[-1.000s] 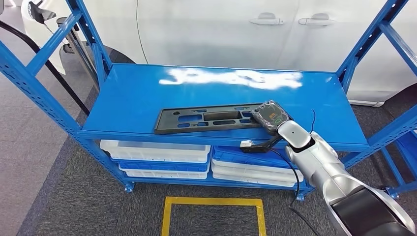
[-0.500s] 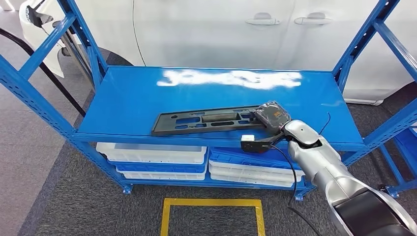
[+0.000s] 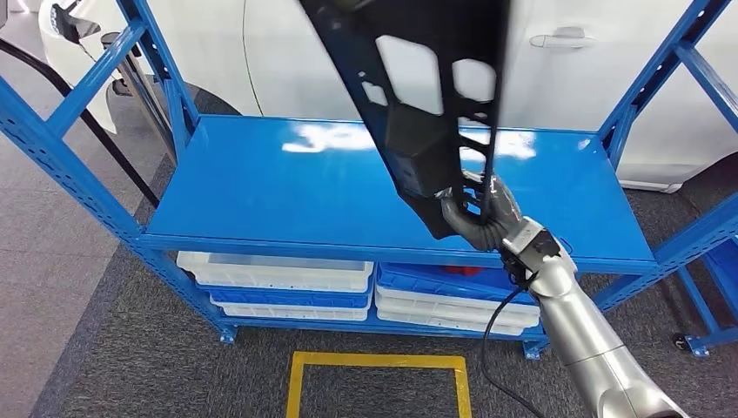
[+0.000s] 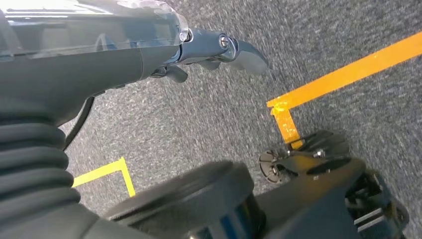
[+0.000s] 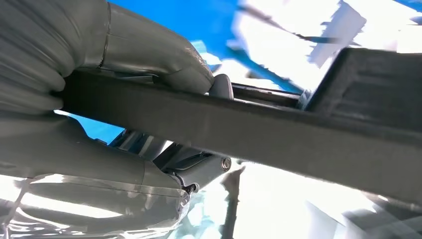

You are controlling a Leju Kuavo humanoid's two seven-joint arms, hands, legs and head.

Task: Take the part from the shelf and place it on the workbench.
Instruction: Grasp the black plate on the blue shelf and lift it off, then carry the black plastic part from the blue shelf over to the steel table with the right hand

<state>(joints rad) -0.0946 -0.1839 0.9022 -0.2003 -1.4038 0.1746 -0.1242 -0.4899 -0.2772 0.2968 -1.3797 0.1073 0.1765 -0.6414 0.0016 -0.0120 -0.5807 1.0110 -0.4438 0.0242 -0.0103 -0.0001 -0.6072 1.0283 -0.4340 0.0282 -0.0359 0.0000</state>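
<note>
No writing can be made out on anything here. The right hand (image 3: pixel 483 213) is raised above the front edge of the blue shelf (image 3: pixel 261 187), thumb and fingers clamped on one end of the long black part (image 3: pixel 418 96), which stands steeply tilted, its far end running off the top of the head view. Half a second ago that part lay flat near the shelf's front edge; now it is lifted clear. The left hand (image 4: pixel 199 50) hangs over grey carpet (image 4: pixel 199 124) with yellow tape (image 4: pixel 343 74), fingers loosely curled, holding nothing.

Blue shelf (image 3: pixel 261 187) stands on grey carpet floor (image 3: pixel 130 348), white trays (image 3: pixel 274 270) below.
</note>
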